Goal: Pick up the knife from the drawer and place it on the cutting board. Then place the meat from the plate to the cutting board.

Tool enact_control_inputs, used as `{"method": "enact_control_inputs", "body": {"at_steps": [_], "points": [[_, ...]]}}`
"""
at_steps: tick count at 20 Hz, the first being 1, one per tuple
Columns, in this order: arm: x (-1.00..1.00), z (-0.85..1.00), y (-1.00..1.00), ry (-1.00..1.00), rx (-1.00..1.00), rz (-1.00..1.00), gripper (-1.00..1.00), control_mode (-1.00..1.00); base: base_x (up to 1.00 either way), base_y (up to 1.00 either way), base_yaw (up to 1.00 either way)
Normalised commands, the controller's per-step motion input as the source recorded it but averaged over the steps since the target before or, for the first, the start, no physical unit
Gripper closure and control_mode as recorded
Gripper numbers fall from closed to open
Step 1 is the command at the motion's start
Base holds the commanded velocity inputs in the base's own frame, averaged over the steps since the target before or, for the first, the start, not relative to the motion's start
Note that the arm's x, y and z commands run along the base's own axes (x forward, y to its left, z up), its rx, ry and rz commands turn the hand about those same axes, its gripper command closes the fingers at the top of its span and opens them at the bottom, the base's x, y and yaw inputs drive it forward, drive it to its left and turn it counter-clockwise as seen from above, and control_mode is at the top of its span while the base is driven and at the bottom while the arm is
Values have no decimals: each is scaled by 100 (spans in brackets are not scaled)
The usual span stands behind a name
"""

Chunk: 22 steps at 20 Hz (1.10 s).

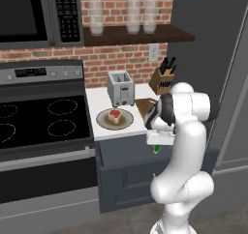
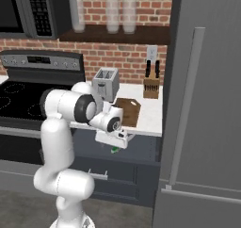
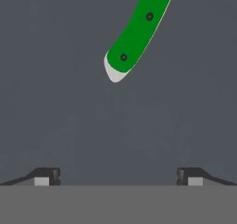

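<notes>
The knife (image 3: 136, 33) lies on the dark floor of the open drawer (image 1: 123, 153), its bright green handle curving down from the top of the hand view. My gripper (image 3: 118, 177) hangs open just above the drawer, with the handle's pale butt ahead of the fingertips and nothing between them. From the base, the gripper (image 1: 157, 145) points down at a speck of green knife (image 1: 156, 149). On the counter, the plate (image 1: 102, 121) holds the red-pink meat (image 1: 115, 114). The brown cutting board (image 2: 128, 111) lies right of it, partly behind my arm.
A silver toaster (image 1: 120, 88) stands behind the plate, and a slanted wooden knife block (image 1: 163, 79) sits at the counter's back right. The black stove (image 1: 43, 117) borders the counter on the left, a tall grey fridge (image 2: 207, 104) on the right. A shelf with glasses (image 1: 135, 32) runs overhead.
</notes>
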Motion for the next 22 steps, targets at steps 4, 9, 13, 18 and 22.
{"method": "enact_control_inputs", "body": {"at_steps": [4,9,13,18,22], "points": [[5,-59,0,0,0,1,-100,-100,0,0,0],[1,-37,0,0,1,3,-100,-100,0,0,0],[-20,-16,0,0,0,5,-100,-100,0,0,0],[-69,0,0,0,0,1,-100,-100,0,0,0],[-91,0,4,7,0,0,-100,-100,0,0,0]]}}
